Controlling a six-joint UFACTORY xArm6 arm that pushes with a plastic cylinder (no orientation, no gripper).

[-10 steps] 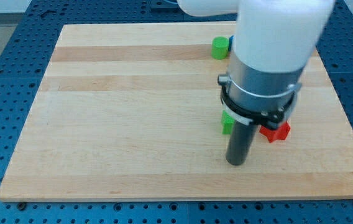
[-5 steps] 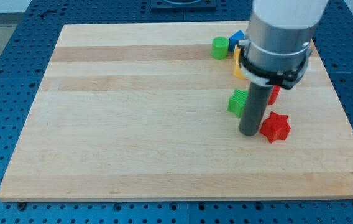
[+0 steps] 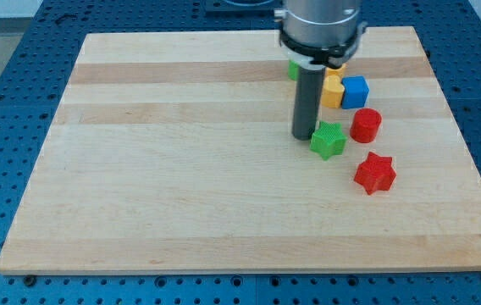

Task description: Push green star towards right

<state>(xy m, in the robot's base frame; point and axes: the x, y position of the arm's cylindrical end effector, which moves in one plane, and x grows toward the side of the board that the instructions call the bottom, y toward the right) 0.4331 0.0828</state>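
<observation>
The green star (image 3: 328, 140) lies on the wooden board (image 3: 181, 169) right of centre. My tip (image 3: 302, 135) stands just to the star's upper left, close to it or touching it. A red cylinder (image 3: 365, 124) sits just right of the star. A red star (image 3: 374, 173) lies to its lower right.
Behind the rod, a blue cube (image 3: 355, 91) and a yellow block (image 3: 333, 90) sit together above the red cylinder. A green block (image 3: 294, 69) is mostly hidden by the arm. The board's right edge (image 3: 465, 144) is near these blocks.
The arm has moved up and to the left, from below the green star to its upper left. The blue, yellow and red blocks, hidden before, now show.
</observation>
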